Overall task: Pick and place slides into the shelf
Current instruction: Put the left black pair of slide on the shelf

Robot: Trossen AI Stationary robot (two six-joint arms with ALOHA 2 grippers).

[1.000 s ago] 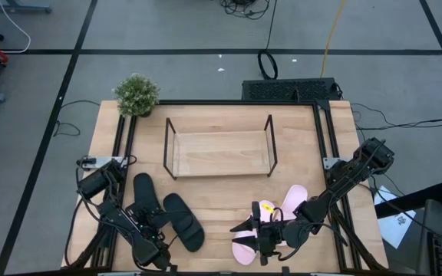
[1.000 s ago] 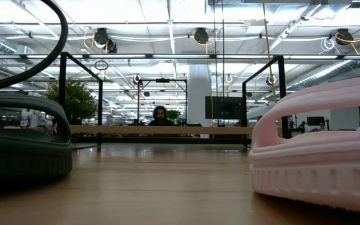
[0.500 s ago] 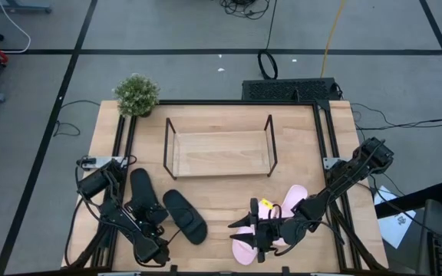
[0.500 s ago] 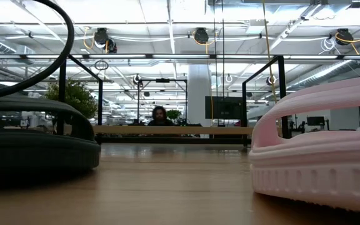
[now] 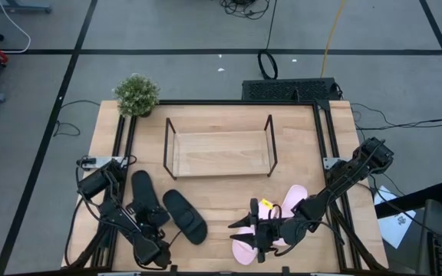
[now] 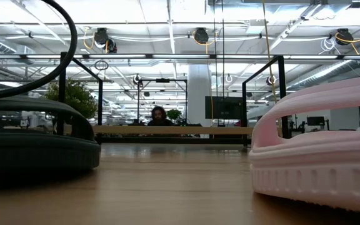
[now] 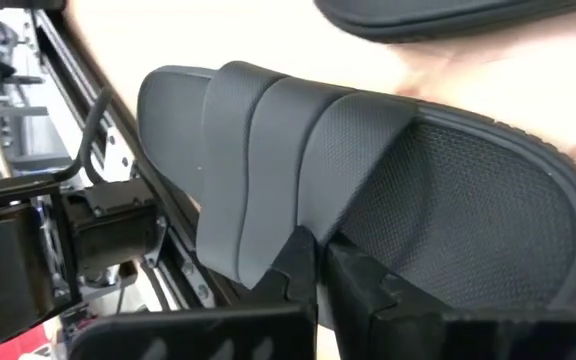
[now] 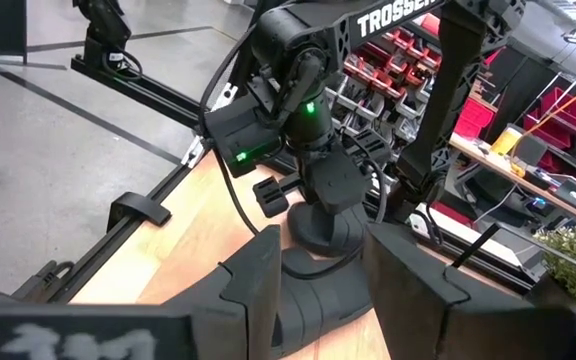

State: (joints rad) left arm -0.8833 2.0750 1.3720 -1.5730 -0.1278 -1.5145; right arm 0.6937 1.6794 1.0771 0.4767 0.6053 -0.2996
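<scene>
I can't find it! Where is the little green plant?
In the high view, the plant stands at the table's far left corner, just beyond the shelf's left end.

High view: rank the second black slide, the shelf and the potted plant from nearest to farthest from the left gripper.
From the left gripper, shut on a black slide's strap:
1. second black slide, just to its right.
2. shelf, farther back, mid-table.
3. potted plant, at the far-left corner, only somewhat beyond the shelf.
</scene>
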